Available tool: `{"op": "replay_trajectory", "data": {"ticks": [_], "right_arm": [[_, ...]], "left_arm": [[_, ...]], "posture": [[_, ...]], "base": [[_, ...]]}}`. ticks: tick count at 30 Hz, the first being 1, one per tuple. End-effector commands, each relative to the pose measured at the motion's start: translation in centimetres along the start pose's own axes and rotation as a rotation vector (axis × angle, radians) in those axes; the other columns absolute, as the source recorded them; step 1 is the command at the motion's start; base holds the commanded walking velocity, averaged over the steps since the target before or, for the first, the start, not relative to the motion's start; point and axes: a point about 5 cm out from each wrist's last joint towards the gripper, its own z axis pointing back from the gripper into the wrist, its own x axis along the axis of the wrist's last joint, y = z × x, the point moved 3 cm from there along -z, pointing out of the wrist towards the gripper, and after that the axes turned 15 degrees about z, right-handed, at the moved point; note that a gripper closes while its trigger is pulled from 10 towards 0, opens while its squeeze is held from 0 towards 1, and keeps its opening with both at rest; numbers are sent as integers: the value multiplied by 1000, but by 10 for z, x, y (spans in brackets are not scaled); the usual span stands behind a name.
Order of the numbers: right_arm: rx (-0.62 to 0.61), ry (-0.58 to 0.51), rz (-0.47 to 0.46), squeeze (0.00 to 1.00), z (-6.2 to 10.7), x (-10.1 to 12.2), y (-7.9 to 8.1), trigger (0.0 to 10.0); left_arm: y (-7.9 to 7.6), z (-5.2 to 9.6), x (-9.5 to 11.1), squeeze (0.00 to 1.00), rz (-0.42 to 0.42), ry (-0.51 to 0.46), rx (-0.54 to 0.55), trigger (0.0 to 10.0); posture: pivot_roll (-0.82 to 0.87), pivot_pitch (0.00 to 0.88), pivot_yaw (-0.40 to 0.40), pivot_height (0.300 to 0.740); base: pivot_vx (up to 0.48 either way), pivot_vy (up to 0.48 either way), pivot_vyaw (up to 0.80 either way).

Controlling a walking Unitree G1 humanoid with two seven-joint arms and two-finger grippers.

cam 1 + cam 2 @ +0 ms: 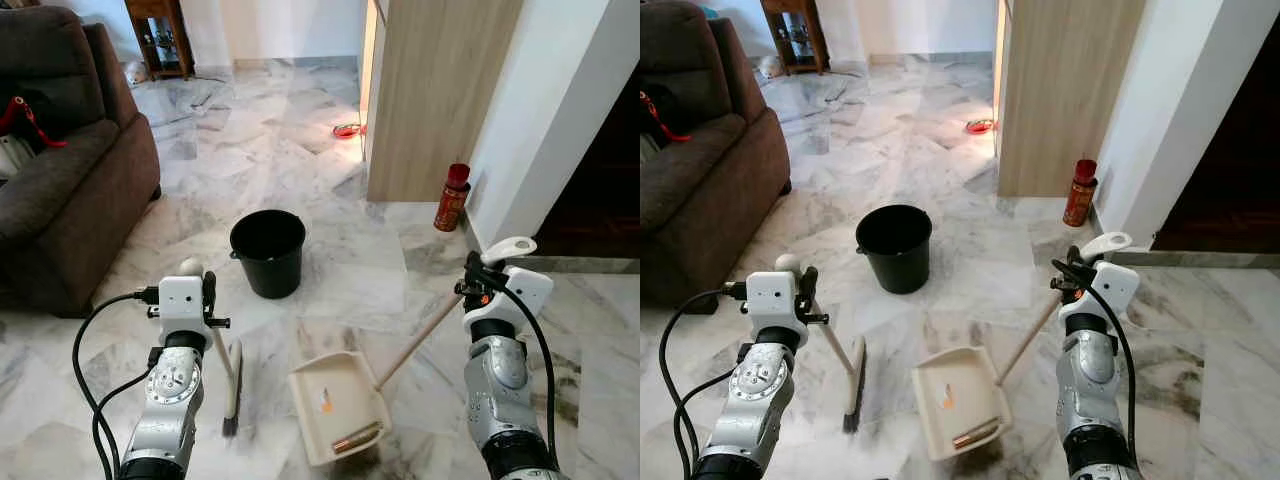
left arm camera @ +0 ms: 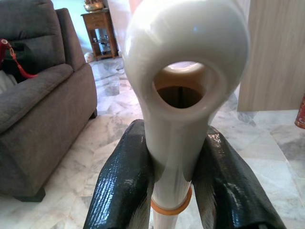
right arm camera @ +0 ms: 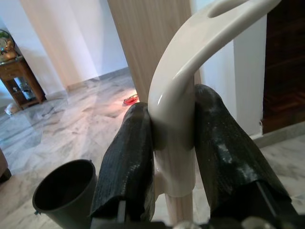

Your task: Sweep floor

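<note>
My left gripper (image 1: 205, 290) is shut on the cream handle of a small broom (image 1: 232, 385), whose dark bristles rest on the marble floor. The left wrist view shows both black fingers (image 2: 125, 183) clamped on the broom handle (image 2: 183, 95) just below its hanging hole. My right gripper (image 1: 476, 272) is shut on the long wooden handle of a cream dustpan (image 1: 338, 405). The pan lies flat on the floor between my arms, with a small orange scrap and some brown debris inside. In the right wrist view the fingers (image 3: 127, 162) pinch the dustpan handle (image 3: 174, 119).
A black bucket (image 1: 267, 252) stands on the floor ahead of the dustpan. A brown sofa (image 1: 70, 170) fills the left side. A wooden cabinet panel (image 1: 435, 95) and a red spray can (image 1: 452, 197) are on the right, by a white wall. A red object (image 1: 347, 130) lies further back.
</note>
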Motion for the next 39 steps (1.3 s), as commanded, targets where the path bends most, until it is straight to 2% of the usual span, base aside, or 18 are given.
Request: {"op": "replay_trajectory", "data": {"ticks": [1,3,8,10,19,26,39], "right_arm": [[12,-122,-25,0,-15,35,6,10000],[14,-136,-30,0,-16,39,6,10000],[11,-228,-110,0,-26,71,11,10000],[14,-291,-125,0,-31,91,14,10000],[11,-394,-206,0,-35,130,17,10000],[9,-401,-217,0,-34,134,17,10000],[25,-379,-221,0,-33,131,21,10000]], "left_arm": [[-5,-3,15,0,-16,-62,-21,10000],[-5,-3,15,0,-15,-64,-22,10000],[-7,-3,16,0,-26,-68,-33,10000],[-9,-3,16,0,-28,-68,-36,10000],[-11,-3,17,0,-40,-72,-47,10000],[-12,-4,17,0,-52,-73,-54,10000],[-11,-4,17,0,-56,-72,-47,10000]], "posture": [[83,16,28,740],[83,16,28,740],[84,18,29,740],[85,21,31,740],[87,32,35,740],[90,40,38,740],[95,42,38,740]], "base": [[0,0,0],[0,0,0],[0,0,0],[0,0,0],[0,0,0],[0,0,0],[310,0,113]]}}
